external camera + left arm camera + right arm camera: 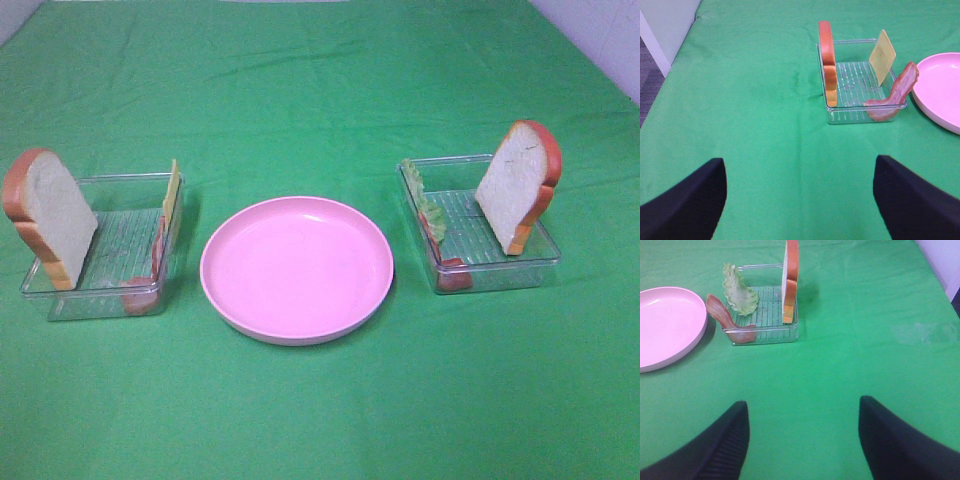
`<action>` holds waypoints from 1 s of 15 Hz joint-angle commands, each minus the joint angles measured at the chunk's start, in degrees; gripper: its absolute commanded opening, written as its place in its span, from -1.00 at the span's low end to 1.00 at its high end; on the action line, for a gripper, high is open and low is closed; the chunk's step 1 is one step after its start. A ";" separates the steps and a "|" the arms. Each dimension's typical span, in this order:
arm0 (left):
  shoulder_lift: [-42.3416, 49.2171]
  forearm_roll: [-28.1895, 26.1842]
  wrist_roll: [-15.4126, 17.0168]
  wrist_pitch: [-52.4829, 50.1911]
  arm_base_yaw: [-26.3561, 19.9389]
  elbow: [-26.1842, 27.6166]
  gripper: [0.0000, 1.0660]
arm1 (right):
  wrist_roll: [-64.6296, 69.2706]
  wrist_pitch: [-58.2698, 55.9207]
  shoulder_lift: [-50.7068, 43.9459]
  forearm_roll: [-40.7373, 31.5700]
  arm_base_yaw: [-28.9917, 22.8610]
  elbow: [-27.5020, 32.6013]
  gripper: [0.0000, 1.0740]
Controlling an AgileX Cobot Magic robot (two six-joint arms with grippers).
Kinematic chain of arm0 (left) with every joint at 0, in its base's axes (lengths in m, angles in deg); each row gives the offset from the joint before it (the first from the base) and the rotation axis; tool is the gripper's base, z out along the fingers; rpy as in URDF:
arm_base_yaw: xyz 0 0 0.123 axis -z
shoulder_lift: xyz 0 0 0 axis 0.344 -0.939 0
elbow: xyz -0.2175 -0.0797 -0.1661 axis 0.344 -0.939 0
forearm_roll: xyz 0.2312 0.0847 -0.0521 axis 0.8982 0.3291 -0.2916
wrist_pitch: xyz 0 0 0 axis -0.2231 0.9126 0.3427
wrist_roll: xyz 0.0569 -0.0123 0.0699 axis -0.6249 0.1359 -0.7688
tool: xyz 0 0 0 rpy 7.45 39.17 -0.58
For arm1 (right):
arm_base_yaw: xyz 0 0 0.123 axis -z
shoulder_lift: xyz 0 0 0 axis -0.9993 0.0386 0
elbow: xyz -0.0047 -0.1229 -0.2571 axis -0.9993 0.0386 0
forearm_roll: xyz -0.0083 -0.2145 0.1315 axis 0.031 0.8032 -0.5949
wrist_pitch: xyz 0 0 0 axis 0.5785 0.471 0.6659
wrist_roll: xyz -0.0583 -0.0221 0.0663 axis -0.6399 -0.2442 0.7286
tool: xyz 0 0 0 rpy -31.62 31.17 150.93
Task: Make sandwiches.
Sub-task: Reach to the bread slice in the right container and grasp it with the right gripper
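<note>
A bread slice point(50, 213) point(827, 60) leans upright in the left clear tray point(120, 290), with a yellow cheese slice point(171, 190) point(882, 56) and a meat strip point(157, 255) point(892, 95) against its inner wall. The right clear tray point(500, 270) holds another bread slice point(518, 185) point(790, 280), a lettuce leaf point(422, 200) point(738, 291) and a meat strip point(450, 272) point(727, 320). My left gripper point(800, 200) hovers open over bare cloth, well short of its tray. My right gripper point(802, 440) is open too, apart from its tray. Neither arm appears in the exterior high view.
An empty round pink plate point(297, 268) point(945, 90) point(665, 325) lies between the two trays on the green cloth point(320, 80). The table's edges show at the far corners, with a white wall beyond point(650, 75).
</note>
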State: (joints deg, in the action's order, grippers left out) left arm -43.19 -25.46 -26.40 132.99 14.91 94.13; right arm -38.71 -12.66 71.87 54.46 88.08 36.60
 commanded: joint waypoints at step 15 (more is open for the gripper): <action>1.20 0.11 -0.06 -0.52 -0.06 0.00 0.44 | -0.23 0.29 -0.74 -0.17 0.29 0.06 0.12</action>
State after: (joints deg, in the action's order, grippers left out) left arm -43.19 -25.46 -26.40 132.99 14.91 94.13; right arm -38.71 -12.66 71.87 54.46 88.08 36.60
